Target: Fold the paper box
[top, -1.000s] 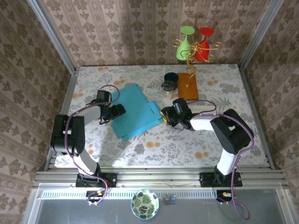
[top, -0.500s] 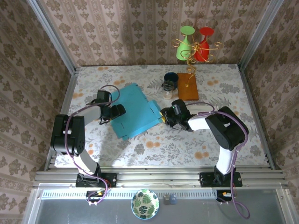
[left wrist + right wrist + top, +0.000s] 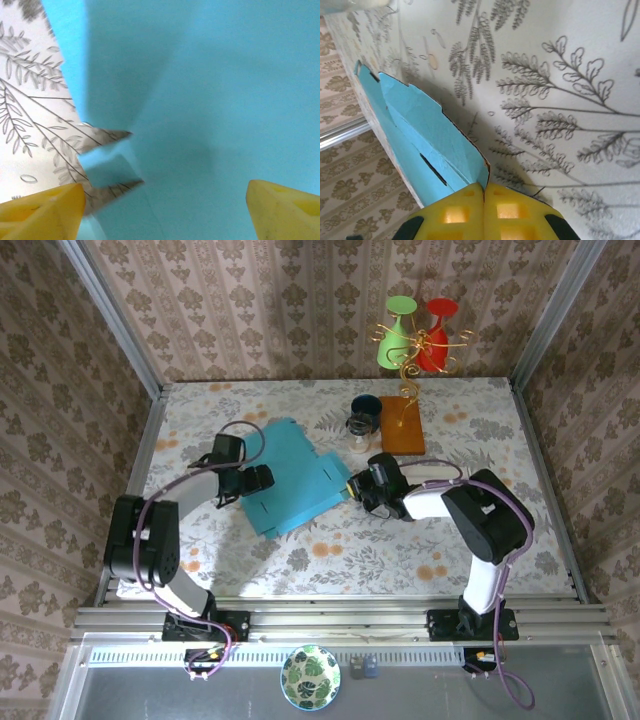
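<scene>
Box (image 3: pixel 290 478) = flat blue blank on counter (image 3: pixel 420 540), near ctr, slightly toward 9 o'clock, between the two arms. Not folded yet: panels lie flat, only the 3 o'clock edge is lifted a little.

R fingers (image 3: pixel 356 487) at box's 3 o'clock corner. R wrist view: yellow fingers (image 3: pixel 455 215) pressed together, and the thin flap (image 3: pixel 420 145) runs right into the seam btw them, so they look clamped on the box corner. Flap is raised off the counter w/ shadow under it.

L fingers (image 3: pixel 257 480) at box's 9 o'clock side, over the sheet. L wrist view: fingers (image 3: pixel 42 212) wide apart, box (image 3: pixel 225 100) beneath them, tab cut near one tip. Nothing gripped. Can't tell if tips touch the paper.

Step (my read): early, 1st fold. R has the side flap to raise it; L is placed to pin the panel.

Next needs: R swings flap up & over toward 9 o'clock along the crease w/o tearing the thin corner. L presses down or closes on its edge so the sheet doesn't slide. Risk: blank drags across the counter instead of creasing.
</scene>
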`<action>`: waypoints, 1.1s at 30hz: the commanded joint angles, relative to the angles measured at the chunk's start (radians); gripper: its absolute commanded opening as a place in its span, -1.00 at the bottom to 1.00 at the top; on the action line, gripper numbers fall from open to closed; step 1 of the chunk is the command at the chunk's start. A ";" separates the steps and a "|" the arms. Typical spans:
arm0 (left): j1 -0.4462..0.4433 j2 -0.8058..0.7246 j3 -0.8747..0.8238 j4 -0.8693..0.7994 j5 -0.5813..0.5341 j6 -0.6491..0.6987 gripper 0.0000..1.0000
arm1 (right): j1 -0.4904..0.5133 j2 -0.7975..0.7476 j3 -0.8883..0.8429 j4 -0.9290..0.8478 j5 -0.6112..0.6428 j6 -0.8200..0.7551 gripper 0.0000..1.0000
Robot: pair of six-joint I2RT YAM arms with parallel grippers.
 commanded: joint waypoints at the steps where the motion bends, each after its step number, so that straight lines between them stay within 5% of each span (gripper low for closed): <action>1: -0.105 -0.160 -0.027 -0.030 -0.106 0.154 0.76 | 0.004 -0.076 0.049 -0.103 0.055 0.045 -1.00; 12: -0.578 -0.514 -0.184 -0.054 -0.381 0.636 0.96 | 0.003 -0.164 0.256 -0.498 -0.006 0.103 -1.00; 21: -0.656 -0.330 -0.119 -0.088 -0.781 0.767 1.00 | -0.020 -0.186 0.363 -0.672 -0.064 0.091 -1.00; 24: -0.656 -0.287 -0.082 -0.073 -0.811 0.802 0.98 | -0.026 -0.203 0.369 -0.702 -0.065 0.086 -1.00; 28: -0.657 -0.289 -0.087 -0.016 -0.804 0.835 0.75 | -0.037 -0.213 0.386 -0.731 -0.083 0.074 -1.00; 33: -0.659 -0.310 -0.045 -0.042 -0.721 0.866 -0.03 | -0.042 -0.212 0.387 -0.718 -0.115 0.073 -1.00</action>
